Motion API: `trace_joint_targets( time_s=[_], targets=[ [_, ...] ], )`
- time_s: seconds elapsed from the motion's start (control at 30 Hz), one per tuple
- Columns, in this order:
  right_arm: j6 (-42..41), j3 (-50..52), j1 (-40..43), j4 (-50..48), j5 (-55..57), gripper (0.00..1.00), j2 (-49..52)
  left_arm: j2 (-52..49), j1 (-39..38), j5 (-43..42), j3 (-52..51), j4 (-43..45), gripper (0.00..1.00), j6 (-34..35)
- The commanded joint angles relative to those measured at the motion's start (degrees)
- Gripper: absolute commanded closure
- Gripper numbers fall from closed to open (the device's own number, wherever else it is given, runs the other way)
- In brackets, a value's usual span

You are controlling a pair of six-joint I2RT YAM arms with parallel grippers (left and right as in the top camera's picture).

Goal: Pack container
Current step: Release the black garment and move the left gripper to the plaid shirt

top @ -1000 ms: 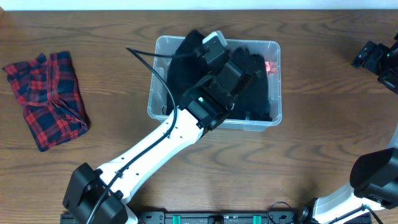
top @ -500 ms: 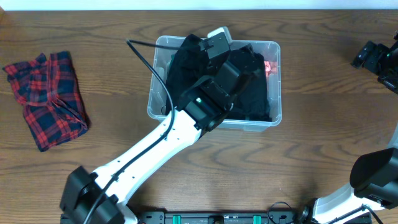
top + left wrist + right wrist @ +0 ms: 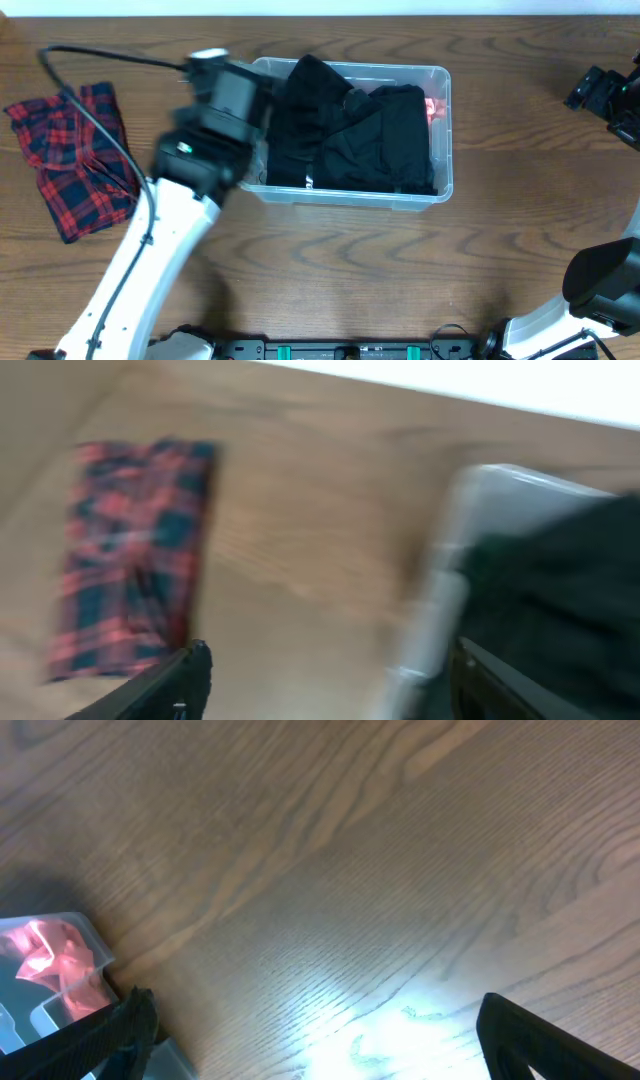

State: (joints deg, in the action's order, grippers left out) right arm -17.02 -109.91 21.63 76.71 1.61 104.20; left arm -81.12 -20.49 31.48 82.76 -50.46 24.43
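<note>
The clear plastic container (image 3: 440,75) sits at the table's back centre, filled with black clothing (image 3: 350,130) and something red at its right end (image 3: 434,106). Its blurred corner shows in the left wrist view (image 3: 470,510), and in the right wrist view (image 3: 60,990). A red plaid cloth (image 3: 75,150) lies folded at the far left, also in the left wrist view (image 3: 130,550). My left gripper (image 3: 325,680) is open and empty above bare table between plaid cloth and container; in the overhead view the left arm (image 3: 215,110) blurs beside the container's left wall. My right gripper (image 3: 320,1030) is open and empty over bare wood.
The wooden table (image 3: 520,250) extends around the container. The right arm (image 3: 610,95) rests at the far right edge, well away from the container. A black cable (image 3: 110,58) loops from the left arm above the plaid cloth.
My left arm has swung away from above the container and to the left, now beside its left wall. The black clothing stays in the container. The right arm has not moved.
</note>
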Motion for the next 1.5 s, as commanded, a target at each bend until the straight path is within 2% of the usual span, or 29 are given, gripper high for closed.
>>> trace_joint_targets(
  time_s=[0.0, 0.23, 0.5, 0.97, 1.47],
  targets=[
    [-0.8, 0.2, 0.1, 0.0, 0.0, 0.01, 0.2, -3.3, 7.0, -1.0, 0.7, -1.2, 0.24, -7.0],
    [-0.8, 0.2, 0.1, 0.0, 0.0, 0.01, 0.2, -12.9, 19.5, -1.1, 0.7, 0.5, 0.21, -7.7],
    [-0.8, 0.2, 0.1, 0.0, 0.0, 0.01, 0.2, -25.0, 27.8, -1.0, 0.7, 6.1, 0.20, -7.7],
    [-0.8, 0.2, 0.1, 0.0, 0.0, 0.01, 0.2, -39.4, 31.7, -0.8, 0.7, 10.8, 0.20, -7.8],
    [-0.8, 0.2, 0.1, 0.0, 0.0, 0.01, 0.2, -40.4, 39.9, -3.1, 0.4, 17.4, 0.19, -7.4]
  ],
)
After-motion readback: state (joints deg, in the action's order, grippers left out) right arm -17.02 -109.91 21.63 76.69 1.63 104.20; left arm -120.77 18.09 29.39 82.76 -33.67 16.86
